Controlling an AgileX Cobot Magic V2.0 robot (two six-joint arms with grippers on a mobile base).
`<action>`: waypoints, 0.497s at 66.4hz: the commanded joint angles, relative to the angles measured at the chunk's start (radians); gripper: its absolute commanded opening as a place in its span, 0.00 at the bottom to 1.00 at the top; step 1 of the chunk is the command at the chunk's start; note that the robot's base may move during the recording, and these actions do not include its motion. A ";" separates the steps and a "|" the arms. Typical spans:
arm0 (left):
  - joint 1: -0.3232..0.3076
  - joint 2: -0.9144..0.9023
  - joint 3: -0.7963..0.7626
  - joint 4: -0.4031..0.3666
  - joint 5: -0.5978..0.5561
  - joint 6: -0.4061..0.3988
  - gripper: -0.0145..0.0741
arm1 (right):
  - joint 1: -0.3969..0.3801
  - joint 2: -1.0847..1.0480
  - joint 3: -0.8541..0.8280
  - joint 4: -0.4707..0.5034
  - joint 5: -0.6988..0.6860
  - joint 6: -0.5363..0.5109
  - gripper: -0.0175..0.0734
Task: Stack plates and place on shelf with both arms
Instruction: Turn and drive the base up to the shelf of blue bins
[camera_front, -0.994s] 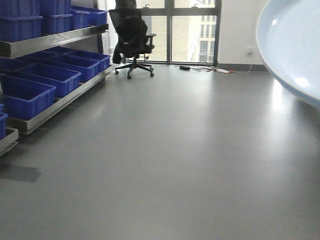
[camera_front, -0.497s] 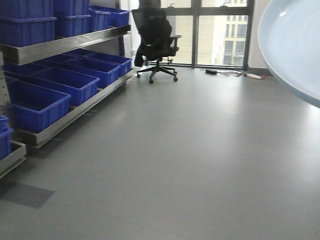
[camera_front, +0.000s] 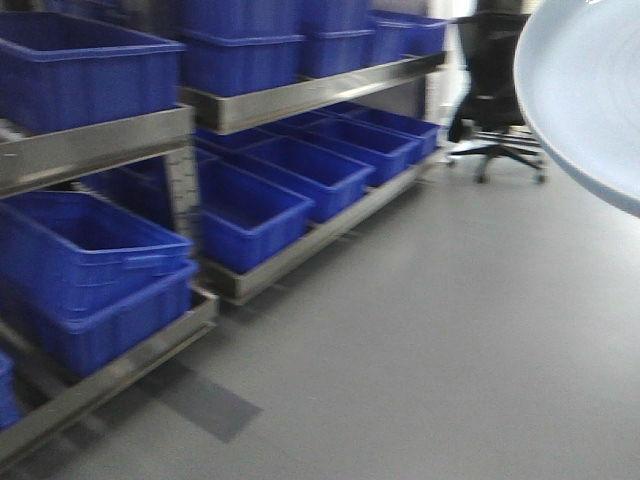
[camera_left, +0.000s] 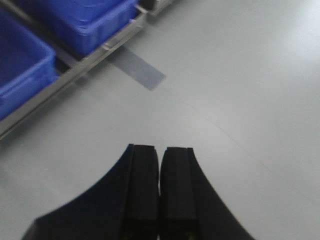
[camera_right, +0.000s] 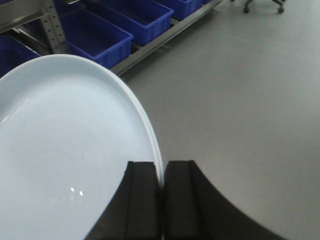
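A large pale blue-white plate (camera_right: 65, 140) fills the lower left of the right wrist view, held out over the grey floor. My right gripper (camera_right: 162, 162) is shut on its rim, one finger on each side of the edge. The rim shows a double line, and I cannot tell if two plates are stacked. In the front view the same plate (camera_front: 590, 90) cuts across the upper right corner. The steel shelf (camera_front: 300, 98) runs along the left, its tiers holding blue crates. My left gripper (camera_left: 160, 147) is shut on nothing, above bare floor beside the shelf's bottom rail (camera_left: 75, 70).
Blue crates (camera_front: 250, 205) sit on both shelf tiers. A black office chair (camera_front: 500, 90) stands at the far right end of the shelf. A darker grey patch (camera_front: 205, 400) marks the floor in front of the bottom rail. Grey floor spreads to the right.
The front view has swung left and moved closer: the shelf now fills the left half and the chair has shifted right. The plate keeps its place in the frame.
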 joint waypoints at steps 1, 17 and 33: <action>0.004 -0.003 -0.028 -0.001 -0.076 -0.009 0.26 | -0.008 0.001 -0.030 -0.007 -0.098 -0.004 0.26; 0.004 -0.003 -0.028 -0.001 -0.076 -0.009 0.26 | -0.008 0.001 -0.030 -0.008 -0.098 -0.004 0.26; 0.004 -0.003 -0.028 -0.001 -0.076 -0.009 0.26 | -0.008 0.001 -0.030 -0.008 -0.098 -0.004 0.26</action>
